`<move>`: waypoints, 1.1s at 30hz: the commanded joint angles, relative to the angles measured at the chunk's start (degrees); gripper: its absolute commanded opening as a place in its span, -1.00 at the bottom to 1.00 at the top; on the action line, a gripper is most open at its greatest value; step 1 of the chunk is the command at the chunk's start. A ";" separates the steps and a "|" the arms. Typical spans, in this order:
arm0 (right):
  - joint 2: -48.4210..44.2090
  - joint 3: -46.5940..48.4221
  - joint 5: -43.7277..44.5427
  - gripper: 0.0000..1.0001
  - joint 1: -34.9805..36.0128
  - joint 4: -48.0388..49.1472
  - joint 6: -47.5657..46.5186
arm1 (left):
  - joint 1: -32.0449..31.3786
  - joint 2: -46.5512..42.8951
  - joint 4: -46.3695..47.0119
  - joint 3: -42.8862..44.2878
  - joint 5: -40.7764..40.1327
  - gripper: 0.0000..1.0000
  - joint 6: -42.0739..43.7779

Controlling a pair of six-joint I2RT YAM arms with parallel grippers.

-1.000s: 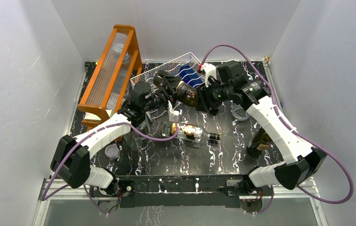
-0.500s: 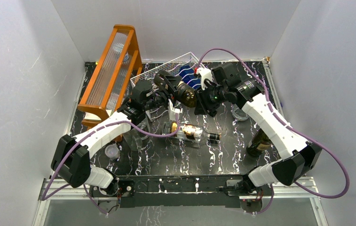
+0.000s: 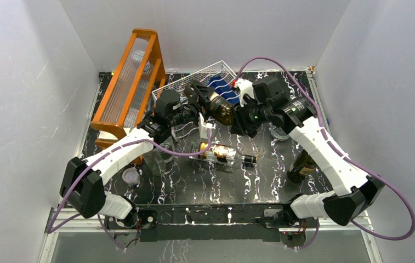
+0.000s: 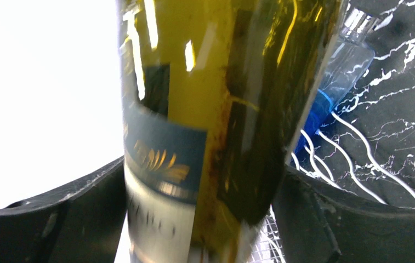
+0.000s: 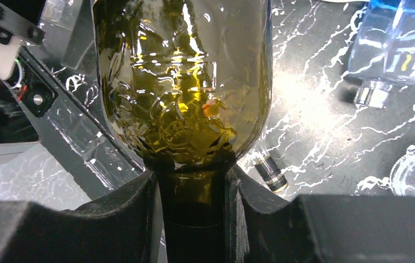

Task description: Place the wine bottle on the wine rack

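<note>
The wine bottle (image 3: 220,109), olive-green glass with a dark blue and white label, hangs in the air just in front of the white wire wine rack (image 3: 194,82). My right gripper (image 3: 239,116) is shut on its neck (image 5: 191,181), and the shoulder fills the right wrist view. My left gripper (image 3: 204,101) stands open around the bottle's body (image 4: 210,109). One finger (image 4: 57,213) lies against the glass, and a sliver of rack wire shows beside the other finger (image 4: 325,219). A blue bottle (image 3: 222,85) lies in the rack.
A tall orange wooden frame (image 3: 134,76) stands left of the rack. A boxed bottle (image 3: 221,153) lies mid-table. A dark green bottle (image 3: 303,164) stands at the right, with a glass cup (image 3: 279,131) near it. A clear jar (image 3: 158,159) and small cup (image 3: 131,176) sit front left.
My right gripper has closed onto the bottle's neck. My left jaws have widened around the body. The bottle has shifted slightly to the right.
</note>
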 commanded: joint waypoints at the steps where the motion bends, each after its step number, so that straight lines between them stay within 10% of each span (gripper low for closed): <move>1: -5.48 0.44 10.75 -1.00 -1.29 12.82 2.47 | 0.70 -3.44 5.10 0.77 -0.07 0.94 -7.23; 14: -8.14 -2.77 14.93 -1.00 -1.28 13.53 4.28 | 0.69 -7.11 0.72 0.73 -3.98 0.96 -18.47; 26: -12.92 -13.99 10.50 -1.00 -1.26 10.87 4.73 | 0.70 -18.49 7.07 -4.43 -15.13 0.96 -62.64; 33: -14.83 -18.88 9.51 -1.00 -1.31 8.46 7.72 | 0.70 -21.64 -10.00 3.72 -22.26 0.96 -78.03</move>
